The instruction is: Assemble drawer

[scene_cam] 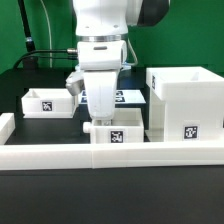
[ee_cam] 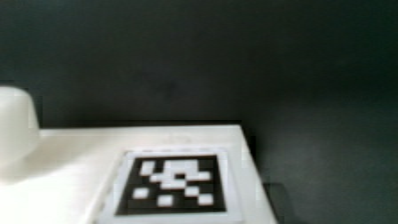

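Note:
The drawer's tall white housing [scene_cam: 185,98] stands at the exterior view's right, with a tag on its front. One small white tray [scene_cam: 46,101] with a tag lies at the left. A second tray [scene_cam: 120,128], with a tag and a knob [scene_cam: 88,128], lies in the middle against the border wall. My gripper [scene_cam: 100,115] hangs straight down into this tray's left end; its fingertips are hidden behind the tray's front. The wrist view shows the tray's tagged white face [ee_cam: 175,183] close up and the knob [ee_cam: 15,125], but no fingers.
A long low white border wall [scene_cam: 110,153] runs along the front and turns up the left side [scene_cam: 5,125]. The marker board [scene_cam: 128,97] lies flat behind the gripper. Dark table shows between the parts.

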### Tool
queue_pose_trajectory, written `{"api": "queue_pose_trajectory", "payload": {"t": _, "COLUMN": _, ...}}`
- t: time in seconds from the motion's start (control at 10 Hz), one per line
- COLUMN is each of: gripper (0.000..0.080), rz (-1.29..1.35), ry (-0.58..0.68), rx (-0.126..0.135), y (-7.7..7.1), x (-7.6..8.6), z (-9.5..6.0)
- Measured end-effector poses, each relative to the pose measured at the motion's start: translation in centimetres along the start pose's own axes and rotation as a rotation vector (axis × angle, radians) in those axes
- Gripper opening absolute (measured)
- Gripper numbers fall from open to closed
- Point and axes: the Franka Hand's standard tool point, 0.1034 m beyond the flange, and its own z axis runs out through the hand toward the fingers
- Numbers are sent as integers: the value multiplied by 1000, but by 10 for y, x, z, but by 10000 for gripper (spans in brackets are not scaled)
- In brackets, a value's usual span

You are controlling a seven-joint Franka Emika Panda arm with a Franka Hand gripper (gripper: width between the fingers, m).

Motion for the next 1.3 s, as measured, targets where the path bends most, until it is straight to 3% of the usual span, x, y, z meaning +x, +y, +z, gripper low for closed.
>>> {"api": "queue_pose_trajectory", "payload": {"t": 0.3, "gripper": 42, "rz": 8, "ry": -1, "rx": 1, "y": 0, "x": -3, "z": 0}}
{"api": "queue_pose_trajectory", "payload": {"t": 0.7, "gripper": 42, "rz": -13, "ry": 1, "rx": 10, "y": 8, "x": 11, "z": -5}}
{"api": "queue_pose_trajectory", "payload": {"t": 1.3, "gripper": 42, "rz": -65, "ry": -8, "rx": 6, "y": 9, "x": 17, "z": -5}}
